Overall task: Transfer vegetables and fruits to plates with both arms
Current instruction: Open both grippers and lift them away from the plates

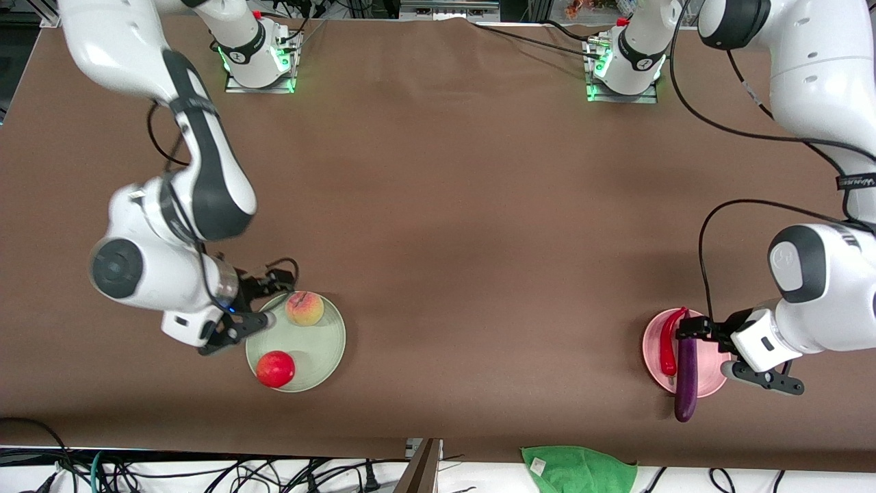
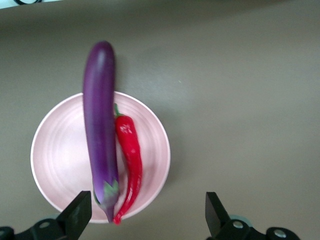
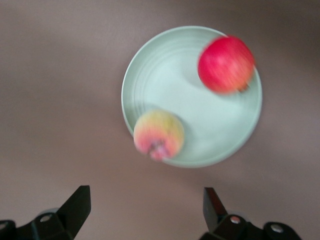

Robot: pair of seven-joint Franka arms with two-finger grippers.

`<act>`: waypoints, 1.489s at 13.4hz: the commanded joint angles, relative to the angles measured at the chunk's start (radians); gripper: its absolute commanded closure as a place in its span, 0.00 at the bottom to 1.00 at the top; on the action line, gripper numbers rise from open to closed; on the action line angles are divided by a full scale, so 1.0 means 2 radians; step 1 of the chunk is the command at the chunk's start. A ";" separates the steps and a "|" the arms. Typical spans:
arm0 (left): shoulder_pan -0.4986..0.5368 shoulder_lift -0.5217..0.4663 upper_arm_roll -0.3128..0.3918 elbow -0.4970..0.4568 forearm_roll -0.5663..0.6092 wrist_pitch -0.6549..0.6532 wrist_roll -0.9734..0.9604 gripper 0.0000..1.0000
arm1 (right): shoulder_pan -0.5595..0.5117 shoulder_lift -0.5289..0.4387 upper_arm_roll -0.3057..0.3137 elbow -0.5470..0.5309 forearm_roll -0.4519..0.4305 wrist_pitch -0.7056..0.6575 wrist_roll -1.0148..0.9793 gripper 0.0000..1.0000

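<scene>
The purple eggplant (image 1: pixel 686 383) and the red chili (image 1: pixel 668 342) lie side by side on the pink plate (image 1: pixel 712 373) toward the left arm's end. The eggplant's tip overhangs the rim nearer the front camera. My left gripper (image 1: pixel 699 333) is open and empty, high over that plate; its wrist view shows the eggplant (image 2: pixel 100 130), the chili (image 2: pixel 130 160), the plate (image 2: pixel 55 155) and the gripper (image 2: pixel 147 215). The peach (image 1: pixel 304 308) and the red fruit (image 1: pixel 275 368) sit on the mint green plate (image 1: pixel 323 342). My right gripper (image 1: pixel 272 300) is open and empty, beside that plate's rim next to the peach. Its wrist view shows the peach (image 3: pixel 158 134), the red fruit (image 3: pixel 225 64), the plate (image 3: pixel 200 130) and the gripper (image 3: pixel 145 210).
A green cloth (image 1: pixel 578 469) lies at the table's edge nearest the front camera. Cables run along that edge and near the arm bases. Brown tabletop (image 1: pixel 479 239) stretches between the two plates.
</scene>
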 commanded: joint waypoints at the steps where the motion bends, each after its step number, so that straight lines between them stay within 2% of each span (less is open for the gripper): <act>1: 0.000 -0.062 0.004 -0.038 -0.004 -0.034 -0.012 0.00 | -0.006 -0.132 -0.013 -0.125 -0.006 -0.020 0.010 0.01; 3: -0.002 -0.121 0.005 -0.087 0.002 -0.042 -0.041 0.00 | -0.006 -0.217 -0.026 -0.195 -0.007 -0.029 0.010 0.01; 6: -0.027 -0.184 0.004 -0.119 0.048 -0.097 -0.107 0.00 | -0.006 -0.280 -0.048 -0.200 -0.019 -0.108 0.046 0.01; 9: -0.032 -0.239 0.004 -0.137 0.076 -0.110 -0.122 0.00 | -0.006 -0.284 -0.074 -0.178 -0.048 -0.156 0.038 0.01; 11: -0.028 -0.277 0.005 -0.146 0.075 -0.133 -0.126 0.00 | -0.007 -0.281 -0.076 -0.173 -0.048 -0.164 0.033 0.01; 14: -0.031 -0.336 0.005 -0.198 0.073 -0.144 -0.129 0.00 | -0.007 -0.273 -0.076 -0.160 -0.043 -0.161 0.036 0.01; 16: -0.032 -0.369 0.004 -0.240 0.070 -0.154 -0.178 0.00 | -0.007 -0.272 -0.076 -0.153 -0.043 -0.161 0.035 0.01; 20: -0.027 -0.376 0.004 -0.243 0.069 -0.183 -0.209 0.00 | -0.004 -0.272 -0.075 -0.153 -0.042 -0.162 0.039 0.01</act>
